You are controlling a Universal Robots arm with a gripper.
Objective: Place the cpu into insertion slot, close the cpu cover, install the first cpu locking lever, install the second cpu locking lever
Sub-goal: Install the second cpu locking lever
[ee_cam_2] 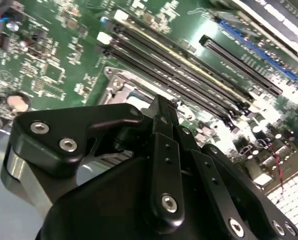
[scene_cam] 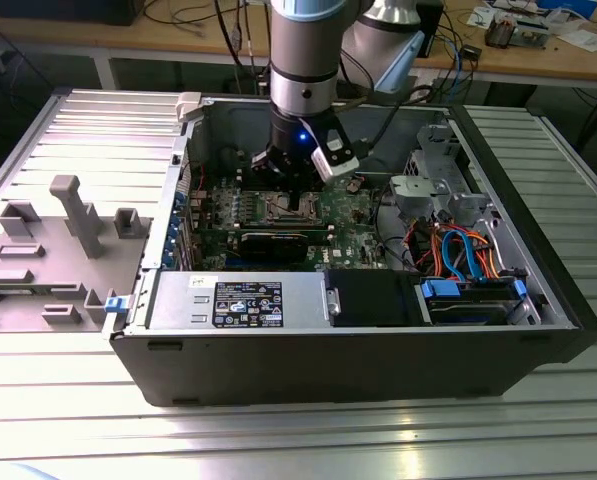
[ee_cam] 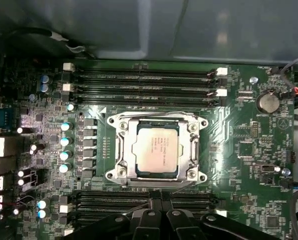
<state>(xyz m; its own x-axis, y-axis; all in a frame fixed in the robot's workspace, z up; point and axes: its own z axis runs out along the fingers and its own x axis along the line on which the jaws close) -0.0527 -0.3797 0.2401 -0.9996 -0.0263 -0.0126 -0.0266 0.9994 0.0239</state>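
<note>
The gripper (scene_cam: 296, 196) is hanging low inside the open case (scene_cam: 378, 345), over the board (ee_cam: 238, 145). Its black fingers (ee_cam_2: 161, 122) are lying pressed together, pinching nothing. In the first wrist view the cpu (ee_cam: 155, 146) is sitting flat in the slot (ee_cam: 120, 150), just beyond the fingertips, with the cover (ee_cam: 194, 145) lying down around it as a grey frame. The memory slots (ee_cam: 144, 80) are running on both sides of the cpu, and the round battery (ee_cam: 267, 103) is resting well apart.
</note>
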